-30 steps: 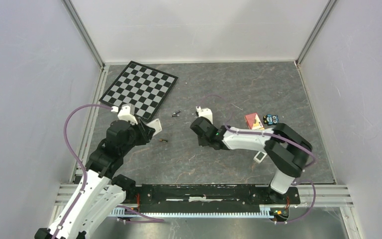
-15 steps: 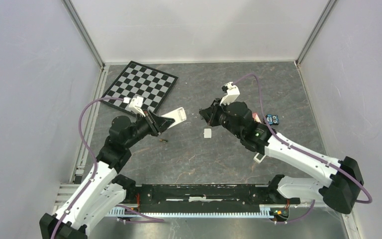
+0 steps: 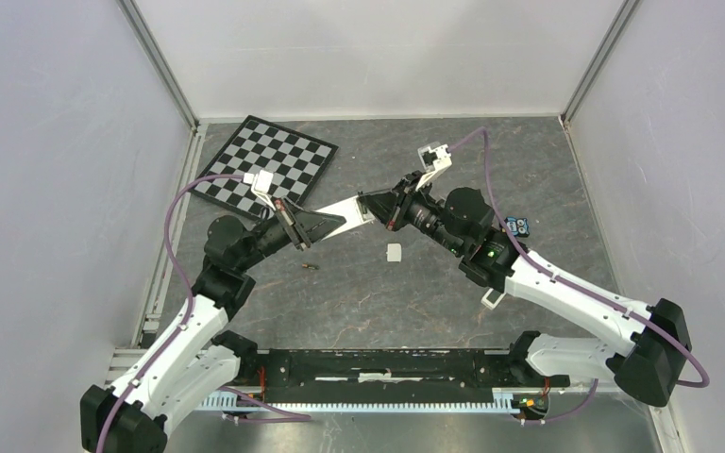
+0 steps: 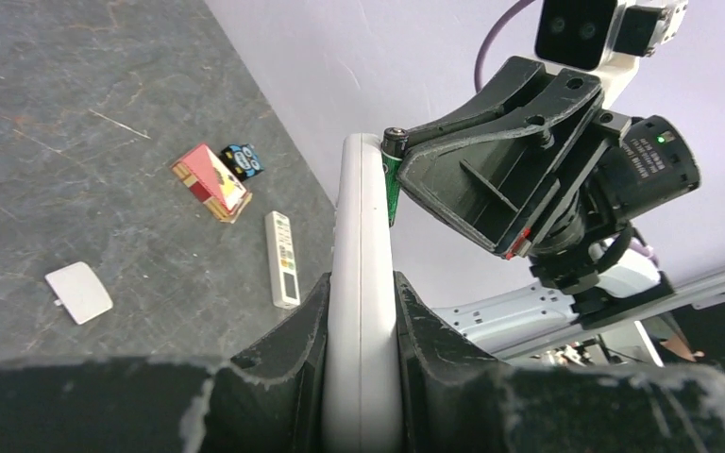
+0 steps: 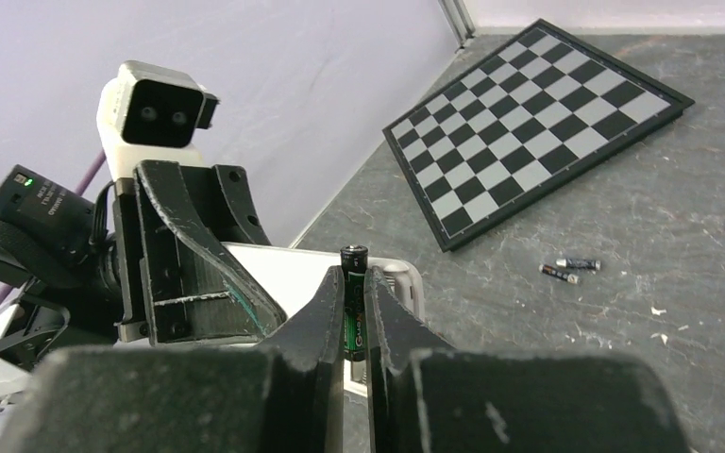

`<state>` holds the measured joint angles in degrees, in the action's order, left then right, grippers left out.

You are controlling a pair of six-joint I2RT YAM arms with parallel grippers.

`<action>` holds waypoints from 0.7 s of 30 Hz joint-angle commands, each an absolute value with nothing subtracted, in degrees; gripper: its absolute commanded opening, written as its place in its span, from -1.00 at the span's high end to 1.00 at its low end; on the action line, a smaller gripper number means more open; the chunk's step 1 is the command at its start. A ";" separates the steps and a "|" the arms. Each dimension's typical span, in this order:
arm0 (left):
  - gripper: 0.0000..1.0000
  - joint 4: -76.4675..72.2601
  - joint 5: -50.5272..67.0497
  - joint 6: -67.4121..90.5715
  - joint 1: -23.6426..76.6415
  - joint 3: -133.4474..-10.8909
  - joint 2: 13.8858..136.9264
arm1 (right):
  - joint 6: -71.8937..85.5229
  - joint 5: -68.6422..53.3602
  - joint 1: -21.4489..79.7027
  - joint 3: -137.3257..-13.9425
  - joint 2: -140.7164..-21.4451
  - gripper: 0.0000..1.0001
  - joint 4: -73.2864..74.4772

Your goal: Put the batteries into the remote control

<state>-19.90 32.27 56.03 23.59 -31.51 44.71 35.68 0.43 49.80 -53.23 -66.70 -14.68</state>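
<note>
Left claw (image 4: 360, 300) clamps the remote (image 4: 362, 203), right claw (image 5: 356, 279) pinches a battery (image 5: 353, 257) at the remote's far end. I'd square it up and push gently.

The white remote control (image 4: 361, 311) is clamped edge-on in the left gripper (image 3: 307, 226), off the table. A dark, green-tinted battery (image 5: 353, 257) stands upright in the right gripper (image 5: 357, 278), at the remote's far end. Two other batteries (image 5: 578, 263) lie together on the table, well apart from both grippers.
</note>
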 commanded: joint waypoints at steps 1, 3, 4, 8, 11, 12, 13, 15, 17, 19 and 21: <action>0.96 -25.57 34.80 63.05 23.55 -31.64 44.13 | 33.33 -0.99 49.83 -55.51 -66.63 0.86 -18.75; 0.96 -26.06 34.88 65.11 23.58 -31.64 44.35 | 33.27 -0.66 49.85 -54.98 -66.63 0.87 -19.36; 0.96 -26.59 34.84 66.53 23.61 -31.49 44.52 | 33.30 -0.55 49.76 -54.87 -66.63 0.87 -19.42; 0.96 -29.69 34.54 72.51 23.63 -30.82 45.56 | 33.24 -0.35 49.88 -53.49 -66.14 0.86 -20.37; 0.96 -31.82 34.72 75.24 23.56 -30.41 46.14 | 32.66 0.92 49.80 -52.62 -65.58 0.86 -20.55; 0.96 -31.82 34.63 75.49 23.51 -30.41 46.14 | 32.45 1.09 49.85 -52.27 -65.39 0.86 -20.81; 0.96 -31.84 34.54 75.45 23.56 -30.40 46.08 | 32.39 1.06 49.81 -51.92 -65.18 0.86 -21.01; 0.96 -31.65 34.29 75.52 23.59 -30.47 45.88 | 32.11 1.15 49.83 -51.52 -65.04 0.86 -21.01; 0.96 -31.43 34.18 75.56 23.51 -30.58 45.78 | 31.99 1.15 49.83 -50.93 -64.66 0.86 -20.96; 0.96 -31.26 33.95 75.61 23.56 -30.67 45.79 | 31.99 0.98 49.81 -50.18 -64.21 0.86 -21.34; 0.96 -31.22 33.62 75.47 23.56 -30.51 45.70 | 31.91 0.97 49.80 -49.31 -63.53 0.86 -21.79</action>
